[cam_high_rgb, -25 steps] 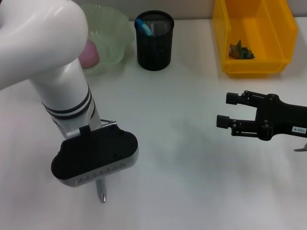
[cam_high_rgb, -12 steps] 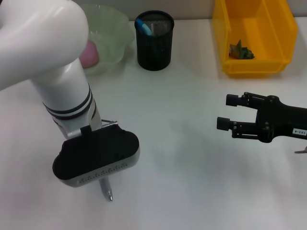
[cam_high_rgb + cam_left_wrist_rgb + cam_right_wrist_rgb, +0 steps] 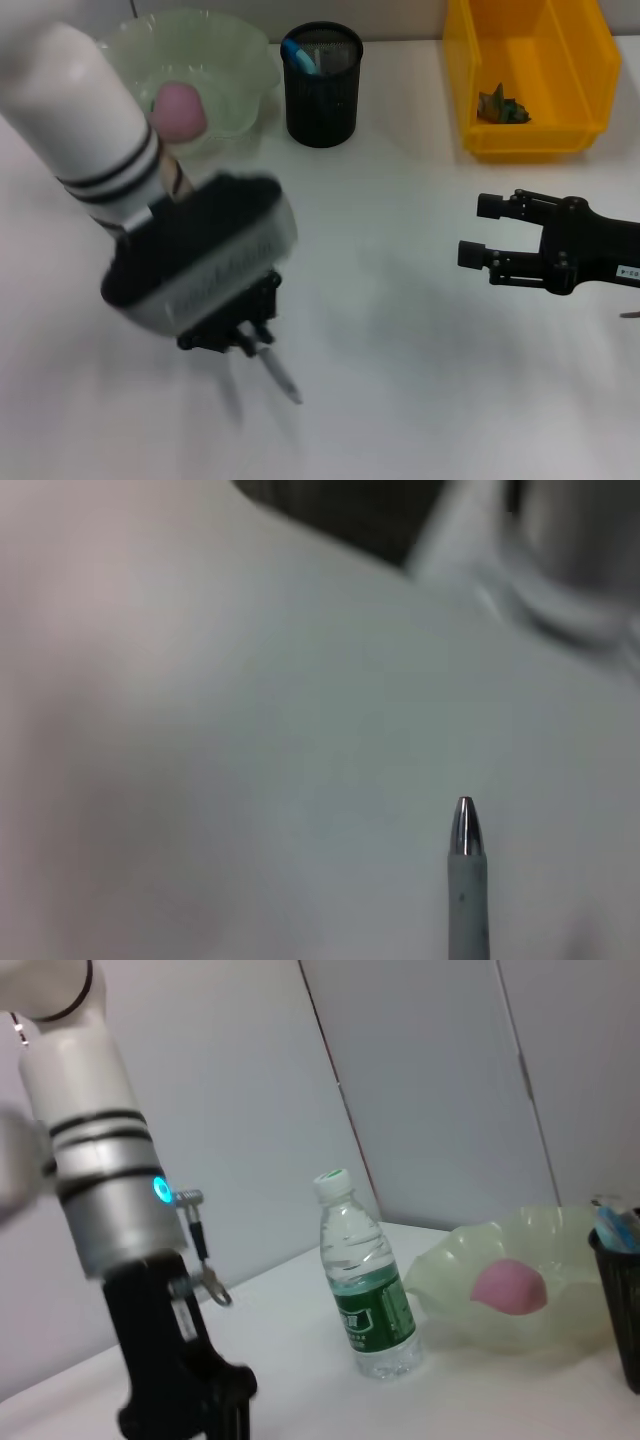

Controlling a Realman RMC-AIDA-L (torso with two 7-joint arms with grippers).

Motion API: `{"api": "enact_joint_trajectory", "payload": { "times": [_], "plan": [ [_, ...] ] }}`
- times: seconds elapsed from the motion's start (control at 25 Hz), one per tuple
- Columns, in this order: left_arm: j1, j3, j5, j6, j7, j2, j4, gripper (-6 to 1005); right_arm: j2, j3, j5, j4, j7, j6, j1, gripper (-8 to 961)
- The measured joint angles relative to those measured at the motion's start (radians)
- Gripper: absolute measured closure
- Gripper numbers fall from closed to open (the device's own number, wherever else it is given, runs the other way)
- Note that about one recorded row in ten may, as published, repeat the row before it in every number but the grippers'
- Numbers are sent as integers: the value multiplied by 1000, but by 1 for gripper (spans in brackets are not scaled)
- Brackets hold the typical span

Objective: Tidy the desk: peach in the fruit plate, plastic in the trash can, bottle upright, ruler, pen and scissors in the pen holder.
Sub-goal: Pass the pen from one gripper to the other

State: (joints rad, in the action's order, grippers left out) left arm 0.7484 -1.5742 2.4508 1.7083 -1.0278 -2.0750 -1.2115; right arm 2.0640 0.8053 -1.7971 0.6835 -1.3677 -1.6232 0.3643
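White desk [image 3: 400, 330], grey wall behind. Left gripper [image 3: 240, 335] held pen [image 3: 278, 375] w/ tip down; right gripper [image 3: 478, 232] idle, fingers apart.

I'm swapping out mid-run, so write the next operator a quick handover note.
Left gripper is shut on the pen, above the desk. Right gripper is open, idle, at the right.
Done: peach in the fruit plate, plastic in the trash can, bottle upright, scissors in the pen holder.
Left: pen into the holder. Ruler not seen.
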Motion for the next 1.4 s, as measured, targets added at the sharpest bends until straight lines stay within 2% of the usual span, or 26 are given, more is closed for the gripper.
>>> {"api": "enact_joint_trajectory", "payload": {
  "times": [0.28,0.44,0.56,0.64,0.68,0.8,1.12,1.28,1.32,1.4],
  "plan": [
    [5,296,-188,29,-36,5,129,859,-14,-56,-1,3,-2,-25,-8,162],
    [8,467,-317,29,-92,7,279,859,-23,-93,-4,1,21,-35,-10,163],
    [5,561,-430,16,-163,7,403,859,-24,-101,-5,-4,71,-31,-11,163],
    [3,579,-457,11,-181,6,435,860,-26,-101,-8,-6,99,-27,-11,164],
    [-5,615,-561,-10,-237,5,549,860,-29,-102,-10,-8,112,-26,-11,164],
    [-20,628,-639,-25,-256,2,639,860,-36,-102,-15,-21,136,-26,-12,165],
    [-92,632,-980,-47,-203,-5,948,860,-38,-95,-19,-75,252,-55,-13,167],
    [-106,635,-1114,-52,-147,-5,1120,860,-29,-105,-10,-127,316,-81,-13,167],
    [-105,639,-1176,-61,-131,-5,1210,859,-16,-106,-8,-156,369,-86,-13,168],
    [-102,648,-1192,-69,-130,-5,1242,859,-9,-107,-8,-168,398,-85,-12,168]
  ]
}}
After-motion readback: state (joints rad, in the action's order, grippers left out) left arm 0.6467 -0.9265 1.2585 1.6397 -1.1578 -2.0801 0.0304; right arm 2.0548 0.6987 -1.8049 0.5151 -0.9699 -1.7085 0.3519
